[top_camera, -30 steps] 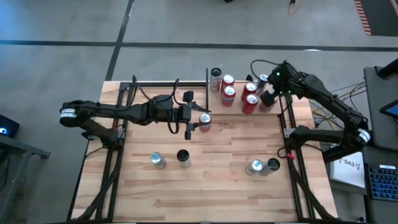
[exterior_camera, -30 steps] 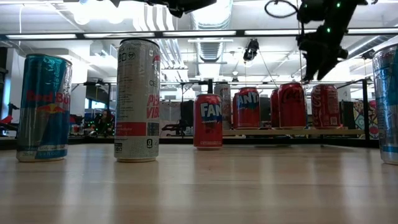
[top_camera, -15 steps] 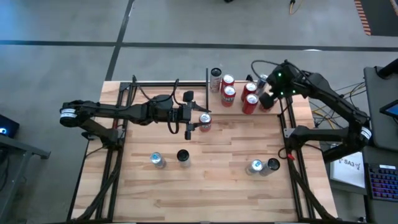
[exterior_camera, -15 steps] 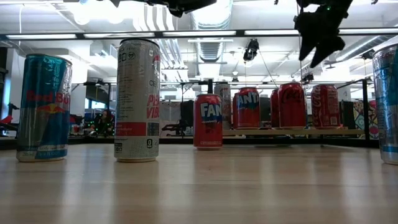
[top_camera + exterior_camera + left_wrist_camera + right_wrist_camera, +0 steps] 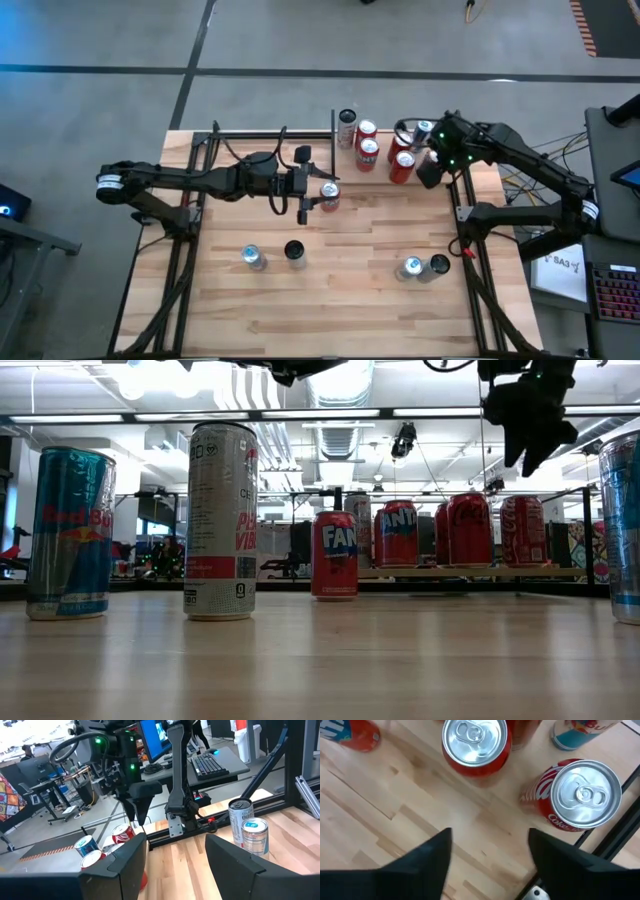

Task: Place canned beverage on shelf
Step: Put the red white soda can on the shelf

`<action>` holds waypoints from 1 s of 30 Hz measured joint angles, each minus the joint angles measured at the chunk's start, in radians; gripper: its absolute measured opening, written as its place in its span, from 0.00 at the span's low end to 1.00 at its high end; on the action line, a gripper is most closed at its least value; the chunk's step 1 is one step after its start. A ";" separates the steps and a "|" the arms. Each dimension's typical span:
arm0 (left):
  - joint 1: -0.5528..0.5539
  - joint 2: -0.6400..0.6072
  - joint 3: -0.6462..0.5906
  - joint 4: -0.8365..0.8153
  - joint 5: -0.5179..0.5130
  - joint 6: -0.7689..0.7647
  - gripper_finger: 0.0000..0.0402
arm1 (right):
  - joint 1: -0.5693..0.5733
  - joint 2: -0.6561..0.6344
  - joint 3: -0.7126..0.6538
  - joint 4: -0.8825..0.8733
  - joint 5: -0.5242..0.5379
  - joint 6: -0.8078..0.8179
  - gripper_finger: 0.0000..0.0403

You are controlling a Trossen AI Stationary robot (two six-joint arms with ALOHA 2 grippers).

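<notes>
Butcher-block wooden counter [image 5: 340, 290]. Light-wood shelf with black rods [image 5: 385, 180] at one o'clock, red cans grouped there. Left pincer [image 5: 312, 197] above red Fanta can [image 5: 329, 196], counter centre. Right pincer [image 5: 490, 852] apart, empty, above shelf cans. Risk: a descending finger could topple Coke can [image 5: 577, 795].

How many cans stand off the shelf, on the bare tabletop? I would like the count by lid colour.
Silver lid: 3 (middle can, left silver can, right silver can)
Black lid: 2 (left black can, right black can)
Total: 5
</notes>
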 joint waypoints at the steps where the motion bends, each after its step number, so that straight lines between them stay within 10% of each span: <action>1: 0.000 0.000 0.000 -0.001 0.000 -0.005 0.47 | 0.000 0.000 -0.001 0.000 0.000 0.000 0.57; 10: 0.000 0.003 0.000 0.023 0.000 -0.053 0.47 | 0.000 0.000 -0.032 0.007 0.029 0.015 0.05; 30: 0.000 0.003 0.000 0.087 0.000 -0.024 0.47 | -0.001 0.001 -0.063 0.006 0.201 0.051 0.02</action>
